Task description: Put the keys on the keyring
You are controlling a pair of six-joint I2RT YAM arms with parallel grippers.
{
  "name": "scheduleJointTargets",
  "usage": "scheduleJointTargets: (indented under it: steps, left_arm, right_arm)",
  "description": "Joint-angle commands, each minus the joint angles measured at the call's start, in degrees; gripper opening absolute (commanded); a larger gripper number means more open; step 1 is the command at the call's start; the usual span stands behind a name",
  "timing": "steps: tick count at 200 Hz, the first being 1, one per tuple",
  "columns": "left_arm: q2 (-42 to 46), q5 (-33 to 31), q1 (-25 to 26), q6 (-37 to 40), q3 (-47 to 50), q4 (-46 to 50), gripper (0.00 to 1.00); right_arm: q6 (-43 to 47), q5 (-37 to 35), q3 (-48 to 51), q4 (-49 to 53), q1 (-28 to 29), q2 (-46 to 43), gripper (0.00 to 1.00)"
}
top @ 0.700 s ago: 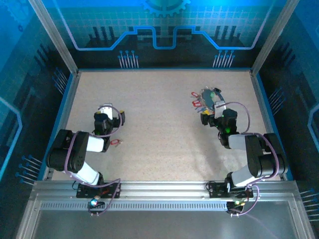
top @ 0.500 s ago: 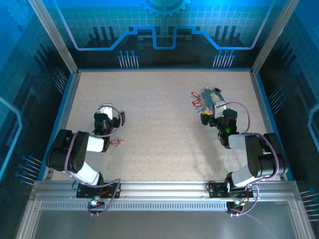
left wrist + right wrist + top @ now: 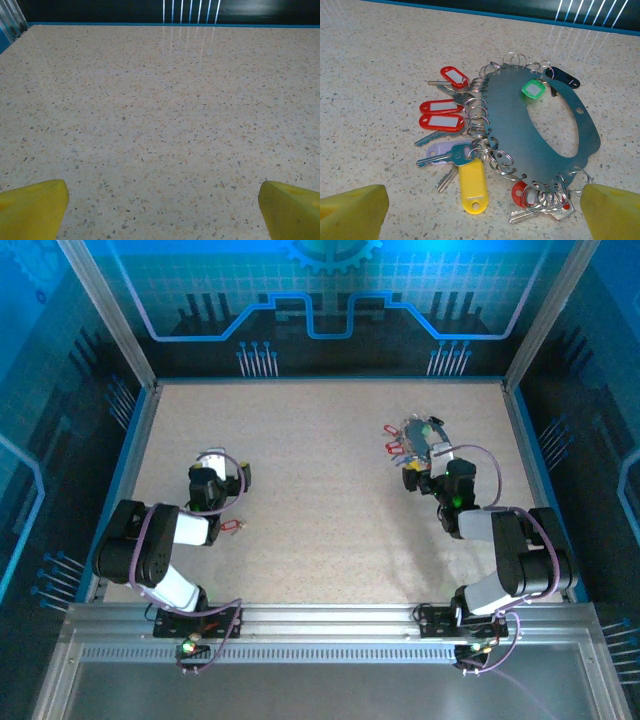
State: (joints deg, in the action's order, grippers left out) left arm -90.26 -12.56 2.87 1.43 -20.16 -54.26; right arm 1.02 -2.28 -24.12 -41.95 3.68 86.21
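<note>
Red-tagged keys fan along the keyring edge; both arms' jaws wide, empty

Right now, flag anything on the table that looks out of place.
One red-tagged key lies alone beside the left arm, far from the keyring, where the other keys cluster along its edge. That stray key is the odd one out. Nothing looks spilled or damaged.
</note>
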Motion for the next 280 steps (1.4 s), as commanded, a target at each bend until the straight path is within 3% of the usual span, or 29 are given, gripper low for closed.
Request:
scheduleJointTargets:
  steps: [1,88,100,114,126,139,158,172,195,228,245,280]
  left_arm:
    - [1.23,0.78,-0.15,-0.89,-0.98,-0.44,0.99]
    - [1.96,1.10,-0.44,-0.96,0.07,-1.76,0.99]
    - [4.87,-0.08,0.37,-0.26,2.02,-3.00,0.99]
    - [10.30,-3.92,2.64,1.52,3.23,-0.99,0.99]
    - [16.53,-8.34,5.00,2.40,1.15,7.31,0.99]
    - [23.18,-8.56,5.48,0.47,-3.86,19.15,0.99]
    - [28.68,-8.69,5.39,-5.68,-15.67,39.94,0.99]
    - [29.46,-8.57,4.80,-12.41,-26.84,57.47,0.99]
    - [26.99,-9.14,3.46,-22.12,-40.30,76.84,0.99]
    - [25.79,5.87,1.52,-17.06,-39.51,76.67,0.99]
    - [25.80,7.20,1.60,-16.52,-36.12,74.00,0.99]
    - [27.66,5.67,1.52,-16.01,-31.71,69.42,0.99]
  right_arm:
    - [-0.46,1.21,-1.29,0.12,-0.94,-0.09,1.00]
    - [-2.20,1.17,-0.67,1.40,-2.34,-3.46,1.00]
    - [-2.46,-0.48,-1.28,6.14,-2.17,-8.42,1.00]
    - [-5.51,-5.36,-5.55,19.08,-2.04,-13.83,1.00]
    - [-11.55,-10.18,-12.95,33.28,-2.60,-16.61,1.00]
    - [-16.63,-11.07,-19.80,40.55,-3.33,-16.32,1.00]
    - [-25.44,-11.01,-29.86,49.01,-4.74,-11.92,1.00]
    - [-36.05,-14.02,-39.18,62.31,-6.55,-5.81,1.00]
    - [-36.19,-5.84,-49.83,70.11,-9.04,5.22,1.00]
    - [-31.08,-4.23,-61.32,75.48,-7.28,18.09,0.92]
    - [-29.18,-1.63,-64.65,76.61,-6.55,22.73,0.90]
    - [-25.26,11.26,-69.20,73.10,-5.76,30.92,0.89]
